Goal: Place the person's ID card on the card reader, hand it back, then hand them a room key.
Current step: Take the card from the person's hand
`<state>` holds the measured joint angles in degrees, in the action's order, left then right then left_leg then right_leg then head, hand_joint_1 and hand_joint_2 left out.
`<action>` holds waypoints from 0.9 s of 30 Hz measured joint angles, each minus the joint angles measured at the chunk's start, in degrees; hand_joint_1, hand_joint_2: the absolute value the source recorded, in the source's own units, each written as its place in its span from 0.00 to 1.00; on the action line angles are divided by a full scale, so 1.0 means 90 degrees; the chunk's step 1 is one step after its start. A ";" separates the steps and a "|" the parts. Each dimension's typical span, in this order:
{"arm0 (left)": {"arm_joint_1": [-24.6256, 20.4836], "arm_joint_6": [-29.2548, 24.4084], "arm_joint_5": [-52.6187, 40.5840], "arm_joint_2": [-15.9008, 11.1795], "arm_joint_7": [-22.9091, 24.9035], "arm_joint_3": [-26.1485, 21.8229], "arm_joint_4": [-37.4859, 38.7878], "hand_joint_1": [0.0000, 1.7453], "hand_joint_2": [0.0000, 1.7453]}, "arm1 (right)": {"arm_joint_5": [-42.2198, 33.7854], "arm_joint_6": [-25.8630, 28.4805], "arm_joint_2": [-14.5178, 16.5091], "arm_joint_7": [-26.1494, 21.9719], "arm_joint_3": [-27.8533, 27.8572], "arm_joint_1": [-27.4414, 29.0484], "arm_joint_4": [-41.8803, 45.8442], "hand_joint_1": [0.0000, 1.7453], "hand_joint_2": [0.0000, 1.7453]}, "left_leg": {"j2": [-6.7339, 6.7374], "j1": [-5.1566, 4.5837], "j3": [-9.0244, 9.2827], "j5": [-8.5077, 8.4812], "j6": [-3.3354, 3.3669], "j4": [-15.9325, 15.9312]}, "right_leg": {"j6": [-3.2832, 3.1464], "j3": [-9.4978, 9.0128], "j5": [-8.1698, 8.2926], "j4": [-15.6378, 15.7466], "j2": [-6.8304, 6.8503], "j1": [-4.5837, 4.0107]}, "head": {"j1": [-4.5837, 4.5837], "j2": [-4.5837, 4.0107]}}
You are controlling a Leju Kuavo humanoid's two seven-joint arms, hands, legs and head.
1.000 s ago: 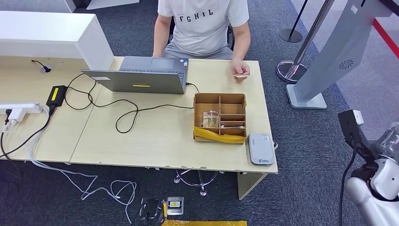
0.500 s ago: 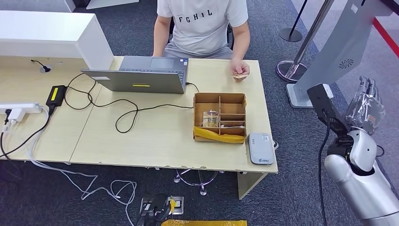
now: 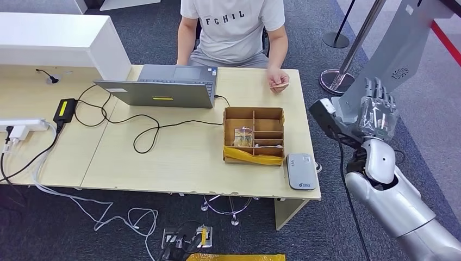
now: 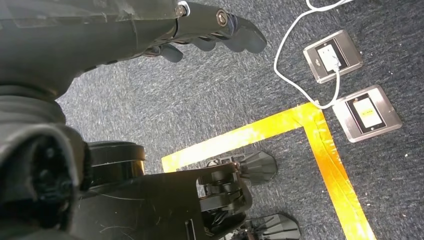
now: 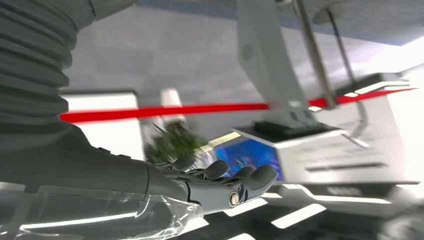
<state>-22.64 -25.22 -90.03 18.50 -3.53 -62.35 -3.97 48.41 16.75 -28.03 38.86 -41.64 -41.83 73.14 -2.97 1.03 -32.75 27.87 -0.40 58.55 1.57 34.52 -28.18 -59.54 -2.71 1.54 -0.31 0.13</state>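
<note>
A person in a white T-shirt sits at the far side of the desk and holds a pale ID card in a hand resting on the desk's far right corner. The grey card reader lies at the near right corner. A wooden compartment box with small cards and a yellow wrap stands just left of it. My right hand is raised beside the desk's right edge, fingers straight and apart, holding nothing; its fingers extend flat. My left hand hangs over the carpet, fingers loosely extended, holding nothing.
An open laptop sits mid-desk with black cables trailing left to a power brick and a white power strip. A grey kiosk stand and a stanchion base stand right of the desk. Floor outlets and yellow tape mark the carpet.
My right arm has risen from the lower right and swung left toward the desk, the hand now upright beside the desk's edge. The person's hand with the card stays put.
</note>
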 joint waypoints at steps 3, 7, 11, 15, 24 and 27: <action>-0.0017 -0.0006 0.0000 0.0007 0.0077 0.0033 -0.0011 0.00 0.00 | 0.0156 -0.0087 0.0215 -0.0080 -0.0445 -0.0133 -0.0173 0.00 1.00 | -0.0011 0.0004 -0.0003 -0.0001 -0.0001 0.0000 | 0.0000 -0.0001 0.0000 0.0000 0.0004 -0.0004 | 0.0001 0.0000; -0.0024 -0.0032 0.0000 0.0007 0.0098 0.0032 -0.0017 0.00 0.00 | 0.0179 -0.0122 0.0498 -0.0091 -0.0763 -0.0148 -0.0325 0.00 1.00 | -0.0010 0.0004 -0.0003 0.0000 -0.0001 0.0000 | -0.0001 0.0000 -0.0001 0.0000 0.0002 -0.0004 | 0.0000 0.0000; -0.0024 -0.0056 0.0000 0.0007 0.0096 0.0027 -0.0018 0.00 0.00 | 0.0244 -0.0165 0.0668 -0.0069 -0.0931 -0.0149 -0.0422 0.00 1.00 | -0.0009 0.0003 -0.0003 0.0000 -0.0001 0.0000 | -0.0001 0.0000 -0.0001 0.0001 0.0003 -0.0003 | 0.0002 0.0000; -0.0025 -0.0050 0.0000 0.0007 0.0091 0.0028 -0.0018 0.00 0.00 | 0.0264 -0.0204 0.0761 -0.0055 -0.1041 -0.0150 -0.0502 0.00 1.00 | -0.0005 0.0003 -0.0001 -0.0001 -0.0001 0.0001 | 0.0000 0.0000 -0.0001 0.0001 0.0001 -0.0003 | 0.0001 0.0000; -0.0025 -0.0041 0.0000 0.0013 0.0089 0.0031 -0.0018 0.00 0.00 | 0.0278 -0.0226 0.0795 -0.0049 -0.1114 -0.0180 -0.0642 0.00 1.00 | -0.0004 0.0003 0.0000 -0.0001 -0.0001 0.0001 | 0.0000 0.0001 0.0000 0.0001 0.0000 -0.0003 | 0.0000 0.0000; -0.0025 -0.0042 0.0000 0.0014 0.0089 0.0031 -0.0018 0.00 0.00 | 0.0367 -0.0198 0.0795 -0.0023 -0.1114 -0.0197 -0.0676 0.00 1.00 | -0.0004 0.0003 0.0000 -0.0001 -0.0001 0.0001 | 0.0000 0.0001 0.0000 0.0001 0.0000 -0.0003 | 0.0000 0.0000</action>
<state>-22.87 -25.61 -90.03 18.62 -2.73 -62.07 -4.13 51.72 14.97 -20.87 38.65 -51.66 -43.60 67.05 -3.00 1.06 -32.74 27.86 -0.41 58.57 1.56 34.52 -28.18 -59.53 -2.72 1.52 -0.31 0.13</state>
